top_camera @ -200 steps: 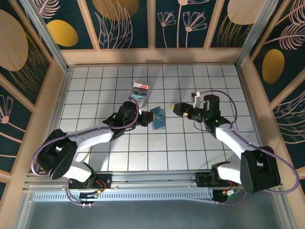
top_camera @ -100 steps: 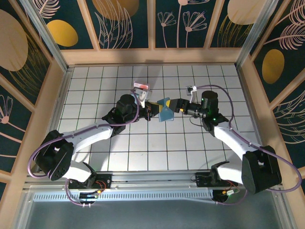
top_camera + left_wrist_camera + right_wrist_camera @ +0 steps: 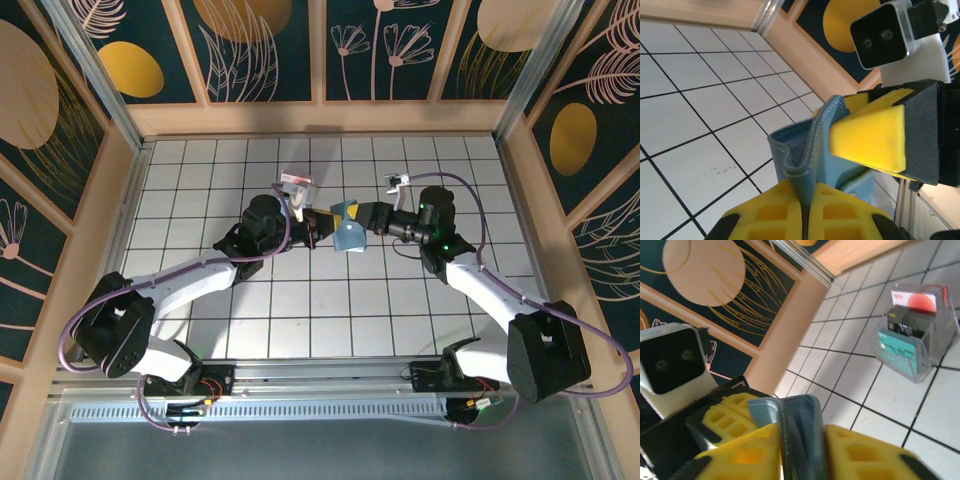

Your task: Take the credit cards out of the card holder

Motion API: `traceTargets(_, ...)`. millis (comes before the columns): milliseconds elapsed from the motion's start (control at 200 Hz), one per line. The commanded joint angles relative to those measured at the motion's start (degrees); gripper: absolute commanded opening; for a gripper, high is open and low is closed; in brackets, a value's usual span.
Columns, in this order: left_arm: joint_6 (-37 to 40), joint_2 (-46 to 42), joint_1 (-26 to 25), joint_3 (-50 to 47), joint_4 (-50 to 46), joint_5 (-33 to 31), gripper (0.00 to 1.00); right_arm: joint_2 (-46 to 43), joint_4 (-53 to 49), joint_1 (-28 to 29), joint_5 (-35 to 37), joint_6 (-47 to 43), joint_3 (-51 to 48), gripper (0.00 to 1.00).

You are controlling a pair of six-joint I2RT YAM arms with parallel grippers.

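**Card holder gripped by both tools**

The left tool pinches one edge of the slate-blue card holder, which hangs in the air above the tiled bench. The right tool is clamped on the other half. Likely step — opening the holder. Next, one tool should hold firm while the other frees a card.

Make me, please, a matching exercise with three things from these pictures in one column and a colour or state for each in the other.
Things:
1. card holder
2. clear plastic box
3. table

Colour or state:
A. white tiles with black grid lines
B. slate-blue, pinched by the jaws of both arms
C. transparent, standing on the tiles with cards inside

Pairs: 1-B, 2-C, 3-A
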Motion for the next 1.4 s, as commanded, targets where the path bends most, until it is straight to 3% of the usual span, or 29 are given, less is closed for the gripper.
traceTargets(0, -1.36, -0.56, -0.67, 0.66, 6.01, 0.38, 0.15, -0.77, 1.2, 0.54, 1.43, 0.57, 0.64, 0.16)
traceTargets(155, -2.13, -1.74, -0.67, 0.29, 5.16, -2.66, 0.34, -2.15, 0.27, 0.34, 2.9, -1.36, 0.88, 0.04)
traceTargets(285, -3.86, -5.03, -0.57, -1.93, 4.59, -10.02, 0.48, -3.61, 0.13, -1.31, 1.9, -3.92, 1.48, 0.0)
traceTargets(325, -4.6, -6.63, -0.58, -2.99, 4.94, -12.69, 0.56, -4.04, 0.62, -2.28, 0.8, -4.61, 1.5, 0.0)
traceTargets(420, -7.0, -10.2, -0.42, -5.6, 4.94, -18.76, 0.85, -4.48, 3.66, -5.19, -3.8, -4.39, 1.59, 0.0)
traceTargets(551, -5.9, -11.59, 0.39, -6.31, 5.41, -14.95, 0.98, -3.95, 11.43, -8.79, -12.04, -0.43, 1.72, 0.0)
traceTargets(806, -1.36, -6.07, 0.23, -1.07, 7.2, 5.42, 0.99, -0.3, 21.8, -10.2, -23.27, 5.05, 4.87, 0.0)
traceTargets(976, 1.9, -6.0, -0.61, -0.7, 7.66, 11.03, 0.98, 2.52, 28.45, -10.17, -25.31, 10.9, 5.85, 0.0)
traceTargets(1156, 0.6, -4.05, -0.63, -1.68, 10.7, 14.35, 0.82, 4.83, 44.99, -10.0, -26.93, 23.18, 4.24, 0.0)
traceTargets(1296, -0.74, -2.44, -0.73, -0.97, 13.18, 16.1, 0.75, 5.29, 43.02, -9.26, -27.05, 22.18, 4.7, 0.0)
traceTargets(1396, -1.44, -1.88, -0.67, -0.73, 14.14, 16.41, 0.67, 3.8, 32.45, -8.38, -25.1, 14.79, 5.7, 0.0)
